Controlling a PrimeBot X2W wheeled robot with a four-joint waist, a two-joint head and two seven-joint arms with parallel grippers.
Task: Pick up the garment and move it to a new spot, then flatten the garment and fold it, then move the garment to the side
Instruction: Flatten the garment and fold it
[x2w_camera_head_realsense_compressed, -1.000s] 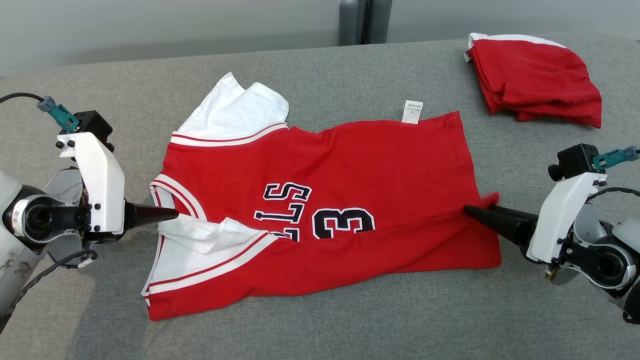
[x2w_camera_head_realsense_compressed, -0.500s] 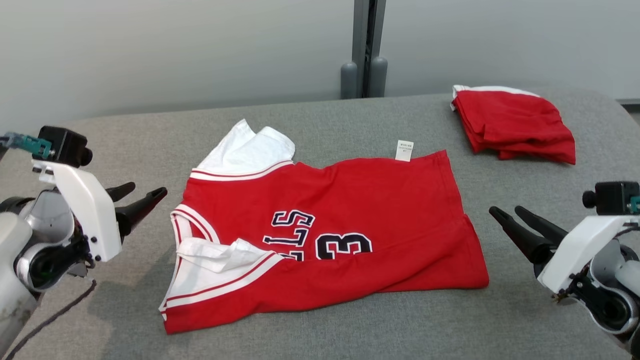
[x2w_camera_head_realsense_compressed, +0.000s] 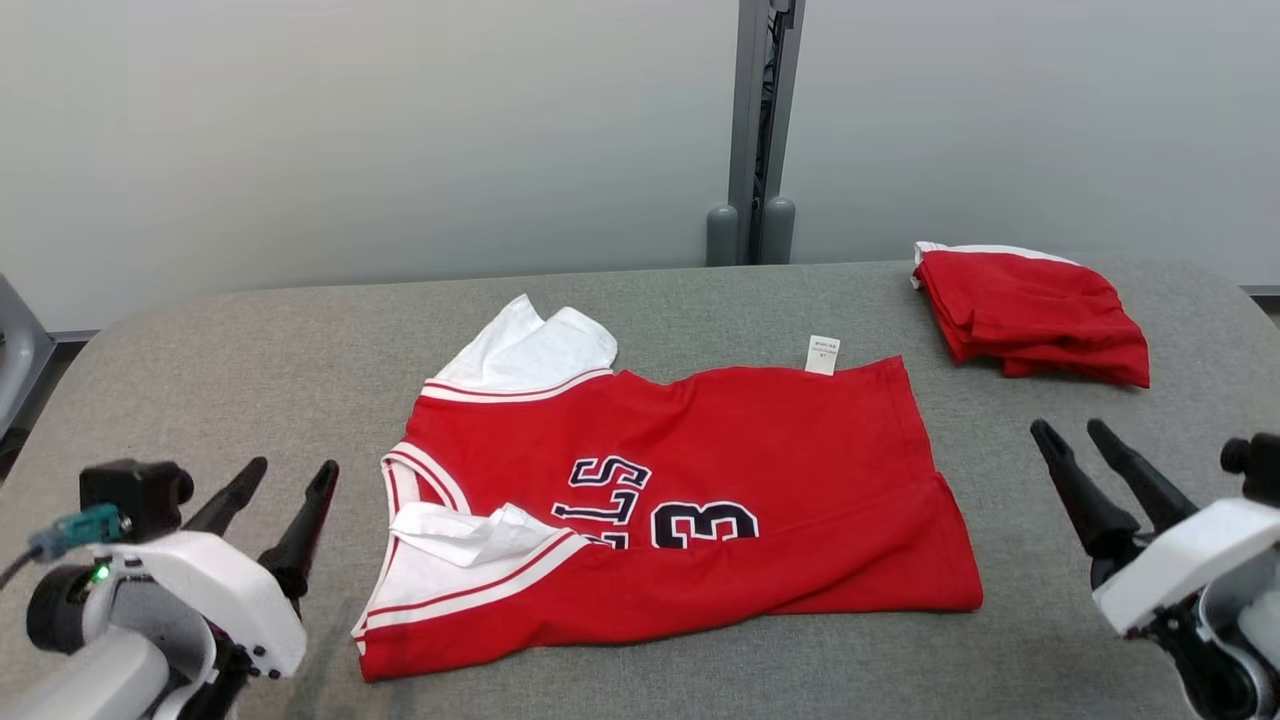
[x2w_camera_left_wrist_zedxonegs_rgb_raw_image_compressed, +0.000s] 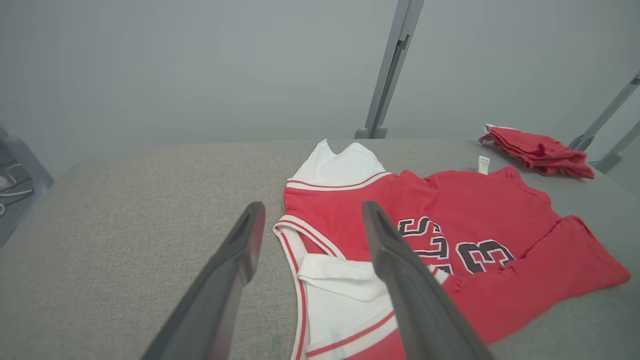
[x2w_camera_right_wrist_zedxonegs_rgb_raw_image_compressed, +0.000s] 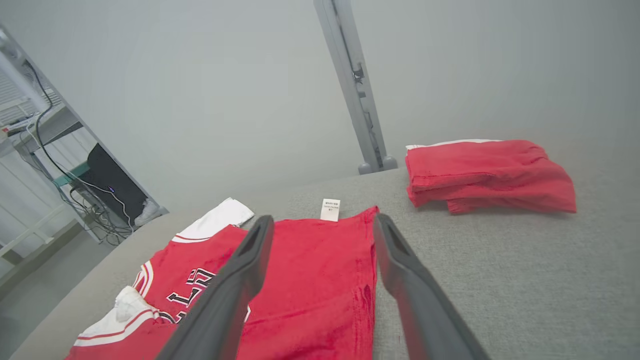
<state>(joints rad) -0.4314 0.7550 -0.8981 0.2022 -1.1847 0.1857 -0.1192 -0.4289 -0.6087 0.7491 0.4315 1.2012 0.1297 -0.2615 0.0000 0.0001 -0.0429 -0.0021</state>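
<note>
Where the grey fabric-covered table fills the lower half of the head view, a red basketball jersey lies at centre frame, collar end toward the left, hem toward the right. Its near edge is doubled over, and the fold cuts off part of the dark lettering and numerals. White fabric shows at the upper-left shoulder and at the lower-left armhole. A small white care label sticks out past the top edge.

Left gripper at lower left: fingers spread wide, nothing between them, clear of the jersey's left edge. Right gripper at lower right: fingers likewise parted wide and empty, apart from the hem.

A second red garment, folded into a bundle, sits at upper right, well apart from the jersey. A grey post rises behind the table at top centre.
</note>
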